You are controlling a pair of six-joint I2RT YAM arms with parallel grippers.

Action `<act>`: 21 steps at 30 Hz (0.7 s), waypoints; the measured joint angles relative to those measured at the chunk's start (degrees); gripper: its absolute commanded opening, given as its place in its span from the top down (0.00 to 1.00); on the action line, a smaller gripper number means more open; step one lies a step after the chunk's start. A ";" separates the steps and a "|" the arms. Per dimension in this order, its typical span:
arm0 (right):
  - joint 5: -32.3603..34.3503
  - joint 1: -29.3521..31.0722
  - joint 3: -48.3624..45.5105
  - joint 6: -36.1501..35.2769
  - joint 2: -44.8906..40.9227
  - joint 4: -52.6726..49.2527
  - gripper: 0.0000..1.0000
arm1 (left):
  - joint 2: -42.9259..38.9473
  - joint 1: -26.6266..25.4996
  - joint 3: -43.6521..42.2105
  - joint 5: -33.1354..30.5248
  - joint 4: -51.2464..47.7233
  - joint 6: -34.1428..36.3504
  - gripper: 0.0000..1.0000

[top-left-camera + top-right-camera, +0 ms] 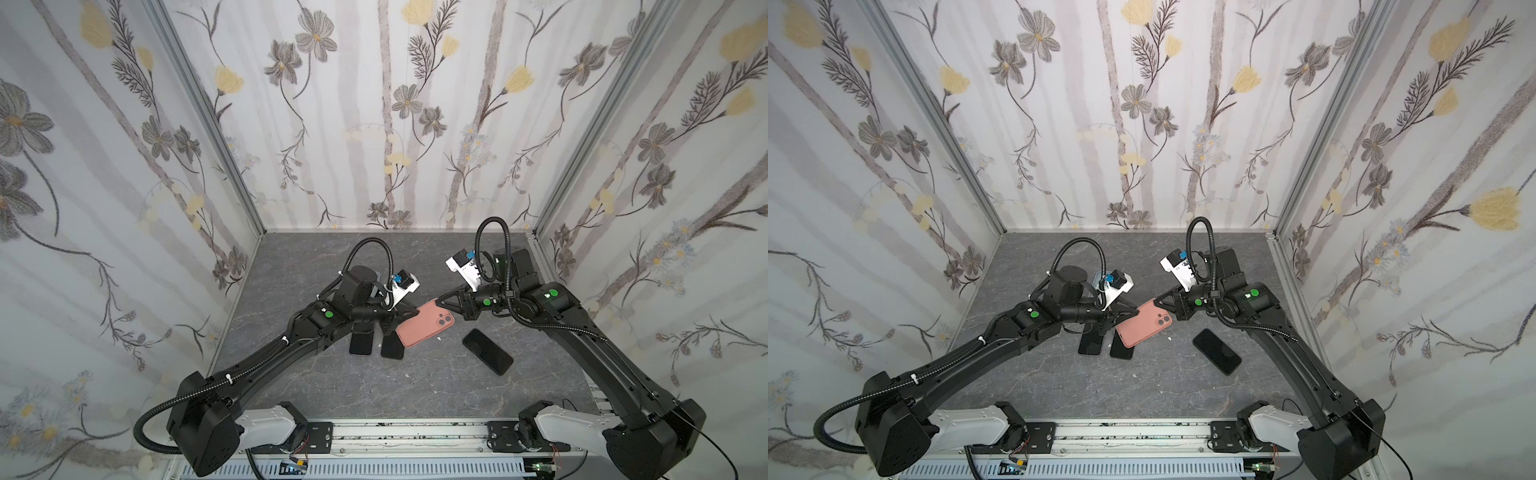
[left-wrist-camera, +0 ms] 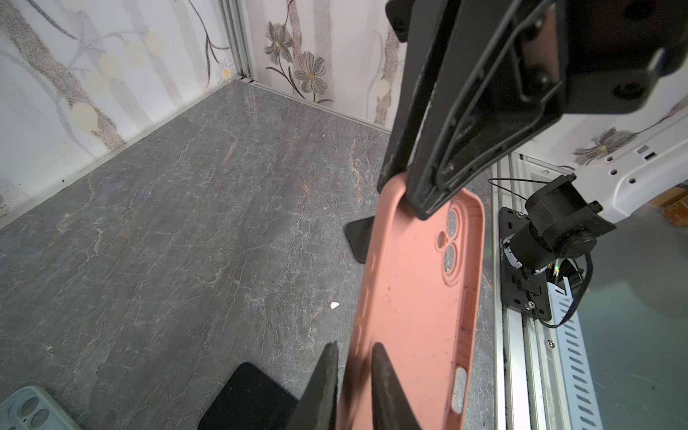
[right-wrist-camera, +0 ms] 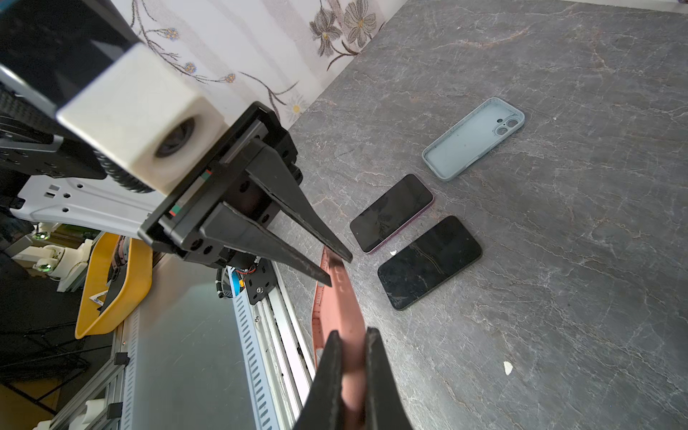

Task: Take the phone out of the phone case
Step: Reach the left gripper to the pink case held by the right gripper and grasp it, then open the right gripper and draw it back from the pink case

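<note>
Left hand (image 2: pixel 354 347) pinches a long edge of the pink case (image 1: pixel 422 328); case is up off the counter (image 1: pixel 374 386), tilted, mid-scene, no phone inside, camera holes see-through. Below the left arm a purple-edged phone (image 3: pixel 391 212) and a dark phone (image 3: pixel 428 262) lie side by side, screens up, with a pale blue case (image 3: pixel 473 139) just past them, empty. Right hand (image 3: pixel 353 334) pressed together on the pink case's camera end. Further right a black phone (image 1: pixel 487 351) lies flat on the counter, apart from the pink case
</note>
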 measured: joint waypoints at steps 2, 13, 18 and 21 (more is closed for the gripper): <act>0.02 0.02 -0.22 0.00 0.07 -0.31 1.00 | 0.02 -0.17 0.00 -0.02 0.00 0.00 0.89; 0.02 0.07 -0.20 0.04 0.46 -0.35 1.00 | 0.04 -0.48 0.00 -1.18 -0.17 0.02 1.00; 0.11 0.11 0.09 0.48 0.50 -0.31 0.96 | 0.04 -0.59 0.13 -1.95 -0.20 -0.02 1.00; 0.94 0.11 0.79 1.18 0.46 -0.28 0.71 | 0.02 -0.66 0.44 -2.60 -0.11 -0.11 1.00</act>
